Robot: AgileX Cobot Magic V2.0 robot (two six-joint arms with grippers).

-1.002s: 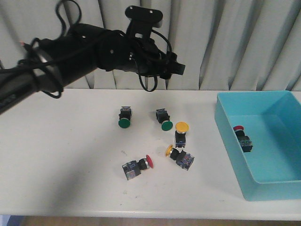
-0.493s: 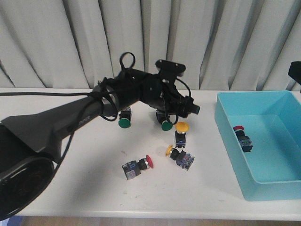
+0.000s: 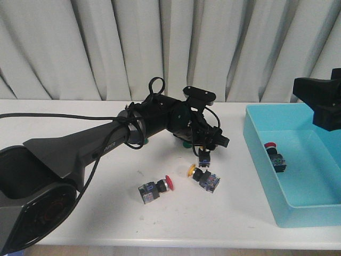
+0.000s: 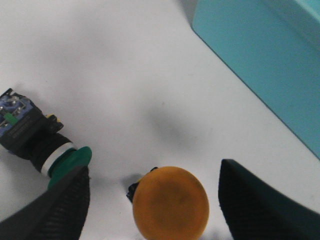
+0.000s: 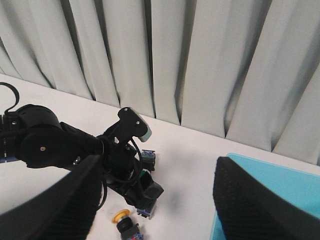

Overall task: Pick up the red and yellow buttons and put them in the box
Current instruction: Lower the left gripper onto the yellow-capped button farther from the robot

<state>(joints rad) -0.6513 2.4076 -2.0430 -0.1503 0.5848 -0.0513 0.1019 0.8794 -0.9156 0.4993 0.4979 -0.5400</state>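
Nearest the camera in the front view, a red button (image 3: 156,189) is seen lying on its side on the table (image 3: 80,202), and just beside it a yellow button (image 3: 203,177) is lying on its side too. A little farther back, another yellow button (image 4: 170,202) is found standing up, with its round cap on top and its black body (image 3: 203,157) below. This is judged to be the one to be picked next. The left gripper (image 3: 205,145) is held right above it, and its two fingers (image 4: 60,210) are spread wide apart, one on each side of the cap, with nothing held between them. So the button lies straight below the gripper, and its long way points up at the gripper. A straight move down is thought to be all that is needed before the fingers are closed. A green button (image 4: 37,141) is lying close by one finger and could be bumped. Off to the right side, the blue box (image 3: 261,160) is seen, and one red button (image 3: 275,154) is already lying inside it. The right gripper (image 3: 325,104) is held high over the far part of the box, well apart from the loose buttons. Its fingers look spread apart and empty in its own wrist view. The left arm is much nearer to the standing yellow button.
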